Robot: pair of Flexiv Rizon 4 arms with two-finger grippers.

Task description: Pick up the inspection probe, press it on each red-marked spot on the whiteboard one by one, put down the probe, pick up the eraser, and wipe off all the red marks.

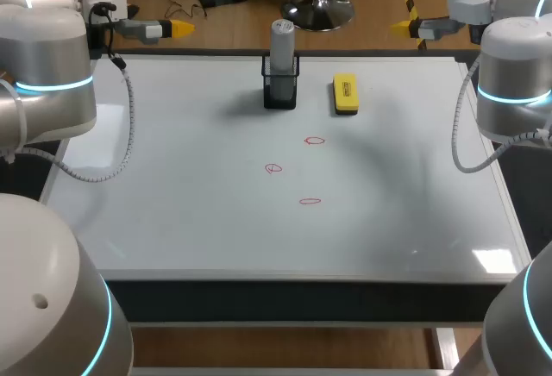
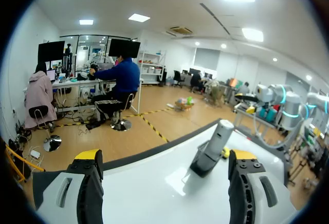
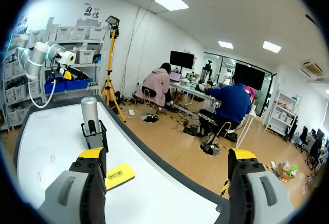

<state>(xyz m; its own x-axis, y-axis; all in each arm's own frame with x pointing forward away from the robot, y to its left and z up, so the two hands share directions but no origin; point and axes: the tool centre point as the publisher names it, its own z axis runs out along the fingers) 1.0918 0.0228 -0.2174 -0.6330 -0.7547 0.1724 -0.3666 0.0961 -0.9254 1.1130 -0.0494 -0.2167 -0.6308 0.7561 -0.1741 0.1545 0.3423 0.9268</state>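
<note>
While upright in black holder (image 1: 280, 91), probe (image 1: 283, 38) beside yellow eraser (image 1: 345, 94).

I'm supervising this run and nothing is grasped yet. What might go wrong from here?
The inspection probe stands upright in a black mesh holder; an off-vertical pull may tip or drag the holder. The yellow eraser lies close beside that holder, so a reach for the probe might knock it. The three red marks are small; a press may miss.
</note>
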